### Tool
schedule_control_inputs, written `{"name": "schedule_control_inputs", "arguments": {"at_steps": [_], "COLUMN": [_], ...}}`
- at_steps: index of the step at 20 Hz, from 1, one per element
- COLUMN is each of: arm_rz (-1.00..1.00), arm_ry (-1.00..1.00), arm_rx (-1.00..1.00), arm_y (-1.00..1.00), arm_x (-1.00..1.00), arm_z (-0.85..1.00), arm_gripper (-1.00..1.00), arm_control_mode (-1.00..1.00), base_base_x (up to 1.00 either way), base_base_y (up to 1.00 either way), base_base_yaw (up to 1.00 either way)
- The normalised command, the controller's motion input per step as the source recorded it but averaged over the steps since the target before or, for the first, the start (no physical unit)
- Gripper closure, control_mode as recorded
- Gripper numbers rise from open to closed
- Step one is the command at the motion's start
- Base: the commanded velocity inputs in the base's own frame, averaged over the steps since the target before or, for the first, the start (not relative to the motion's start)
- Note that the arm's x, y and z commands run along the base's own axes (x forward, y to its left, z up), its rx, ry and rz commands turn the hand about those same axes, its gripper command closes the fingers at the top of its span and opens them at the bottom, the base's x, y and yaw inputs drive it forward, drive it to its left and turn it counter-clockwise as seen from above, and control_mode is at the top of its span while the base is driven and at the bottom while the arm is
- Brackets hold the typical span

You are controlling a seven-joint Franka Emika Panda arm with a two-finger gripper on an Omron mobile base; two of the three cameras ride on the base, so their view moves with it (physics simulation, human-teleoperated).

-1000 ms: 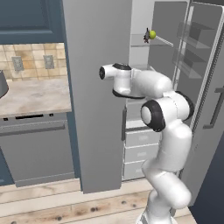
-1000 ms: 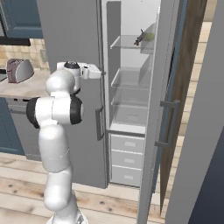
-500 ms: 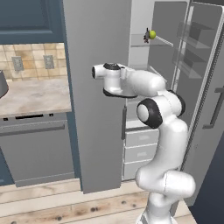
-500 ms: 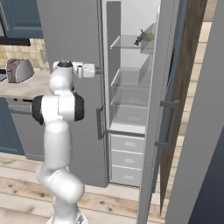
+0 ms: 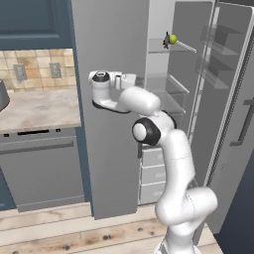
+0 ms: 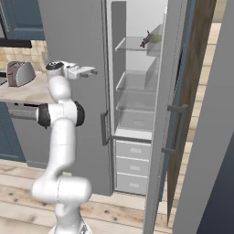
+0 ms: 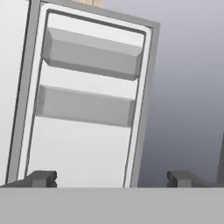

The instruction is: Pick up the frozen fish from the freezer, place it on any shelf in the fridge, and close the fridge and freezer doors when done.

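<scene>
The frozen fish (image 5: 165, 41) (image 6: 145, 39) is a small dark shape lying on the top glass shelf (image 6: 137, 45) of the open fridge compartment, beside a small green round item (image 5: 172, 38). My gripper (image 5: 133, 78) (image 6: 91, 71) hangs at chest height in front of the tall grey left door (image 5: 109, 124), well below and to the left of the fish. Its fingertips (image 7: 41, 178) stand wide apart, open, with nothing between them. The hand view faces the inside of the open right door (image 7: 87, 109) with its two door bins.
The right fridge door (image 5: 228, 109) (image 6: 171, 114) stands swung open, its handle (image 6: 176, 129) facing outward. White drawers (image 6: 132, 164) sit at the bottom of the compartment. A counter (image 5: 34, 106) and a toaster (image 6: 20, 73) lie to the left.
The arm has folded differently: the elbow has shifted left and the wrist has shifted a little left in the left base view. The gripper stays open and the fish has not moved.
</scene>
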Motion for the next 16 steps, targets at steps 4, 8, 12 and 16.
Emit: {"name": "schedule_control_inputs", "arguments": {"at_steps": [4, 8, 12, 16], "arm_rz": [0.0, 0.0, 0.01, 0.02], "arm_ry": [0.0, -0.04, -0.07, -0.03], "arm_rx": [0.11, 0.11, 0.06, 0.06], "arm_y": [0.0, 0.0, 0.0, 0.0], "arm_x": [-0.88, -1.0, -1.0, -1.0], "arm_z": [0.2, 0.24, 0.02, -0.03], "arm_gripper": [-1.0, -1.0, -1.0, -1.0], "arm_control_mode": [-1.0, -1.0, -1.0, -1.0], "base_base_x": [0.0, 0.0, 0.0, 0.0], "base_base_y": [0.0, 0.0, 0.0, 0.0], "base_base_yaw": [0.0, 0.0, 0.0, 0.0]}}
